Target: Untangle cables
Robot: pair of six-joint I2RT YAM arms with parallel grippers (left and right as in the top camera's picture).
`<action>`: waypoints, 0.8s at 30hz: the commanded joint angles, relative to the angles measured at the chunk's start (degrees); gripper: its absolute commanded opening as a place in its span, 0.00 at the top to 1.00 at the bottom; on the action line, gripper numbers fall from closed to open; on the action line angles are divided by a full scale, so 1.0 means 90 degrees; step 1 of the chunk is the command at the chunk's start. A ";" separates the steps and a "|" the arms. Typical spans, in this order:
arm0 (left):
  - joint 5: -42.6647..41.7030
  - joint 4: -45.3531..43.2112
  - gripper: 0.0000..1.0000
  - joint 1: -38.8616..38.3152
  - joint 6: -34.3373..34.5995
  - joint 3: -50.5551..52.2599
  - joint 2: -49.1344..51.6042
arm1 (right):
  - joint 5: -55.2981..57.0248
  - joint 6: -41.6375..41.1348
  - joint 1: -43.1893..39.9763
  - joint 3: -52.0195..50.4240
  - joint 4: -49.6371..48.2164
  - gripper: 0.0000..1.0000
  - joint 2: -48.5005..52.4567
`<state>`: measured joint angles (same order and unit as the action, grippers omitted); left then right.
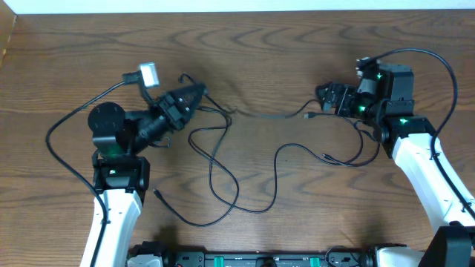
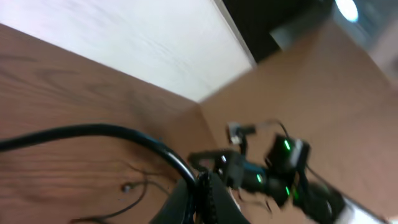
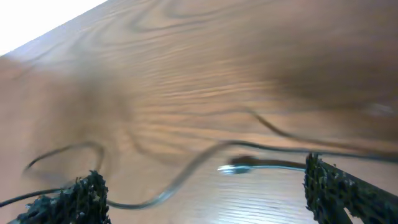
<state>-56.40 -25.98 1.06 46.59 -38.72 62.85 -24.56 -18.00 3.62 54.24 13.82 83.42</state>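
Thin black cables point(image 1: 223, 170) lie in loose crossing loops over the middle of the wooden table, and a paler strand point(image 1: 267, 116) runs toward the right arm. My left gripper point(image 1: 199, 94) points right over the loops' upper left part. In the left wrist view it point(image 2: 204, 186) is shut on a black cable point(image 2: 93, 130) that runs off to the left. My right gripper point(image 1: 324, 98) stands wide open at the cables' right end. In the right wrist view a small plug end point(image 3: 239, 167) lies on the wood between its fingers point(image 3: 208, 196), touching neither.
The table's far edge point(image 1: 237, 10) meets a white wall. Thick black robot leads point(image 1: 63, 122) point(image 1: 438, 63) arc beside the left arm and over the right arm. The right arm point(image 2: 280, 174) shows blurred in the left wrist view.
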 commanded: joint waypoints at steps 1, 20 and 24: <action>-0.0682 -0.0056 0.92 -0.0177 -0.0367 -0.0068 -0.0049 | -0.0775 0.0486 0.0027 0.0027 -0.0017 0.01 -0.0015; 0.1285 0.0095 0.92 -0.2448 -0.0821 -0.0068 0.0639 | 0.1593 -0.0029 0.0024 0.0024 0.0311 0.01 -0.0015; 0.2266 -0.0850 0.92 -0.3320 -0.0816 -0.0070 0.1321 | 0.2769 -0.0925 0.0022 0.0024 0.0675 0.01 -0.0015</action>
<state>-45.23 -30.83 -25.06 40.36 -38.70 71.88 -9.32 -19.25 3.62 54.24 18.70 83.42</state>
